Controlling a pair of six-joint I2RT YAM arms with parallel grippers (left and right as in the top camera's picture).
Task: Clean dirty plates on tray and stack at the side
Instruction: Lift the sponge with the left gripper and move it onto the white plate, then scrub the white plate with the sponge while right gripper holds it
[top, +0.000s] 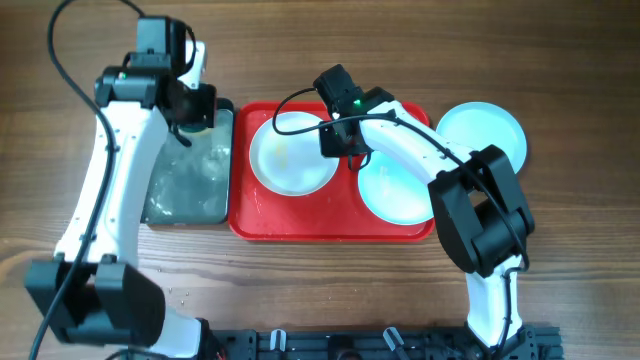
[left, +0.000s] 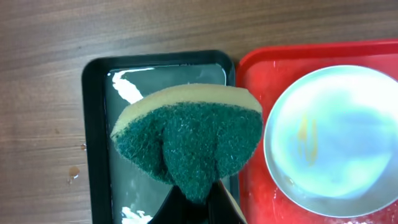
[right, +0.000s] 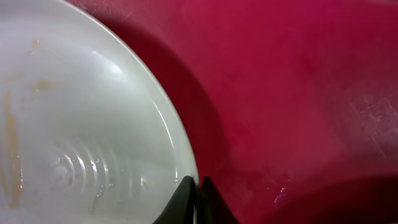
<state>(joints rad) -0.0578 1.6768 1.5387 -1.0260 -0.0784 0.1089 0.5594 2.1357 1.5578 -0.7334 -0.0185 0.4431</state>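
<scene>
The red tray holds a white plate with orange smears on its left half and a turquoise plate on its right half. Another turquoise plate lies on the table right of the tray. My right gripper is shut on the white plate's right rim, one finger inside and one outside. My left gripper is shut on a green and yellow sponge, held above the black tray. The white plate also shows in the left wrist view.
The black tray lies left of the red tray and holds wet, soapy water. The red tray's floor looks wet. Small droplets sit on the wood left of the black tray. A black rail runs along the table's front edge.
</scene>
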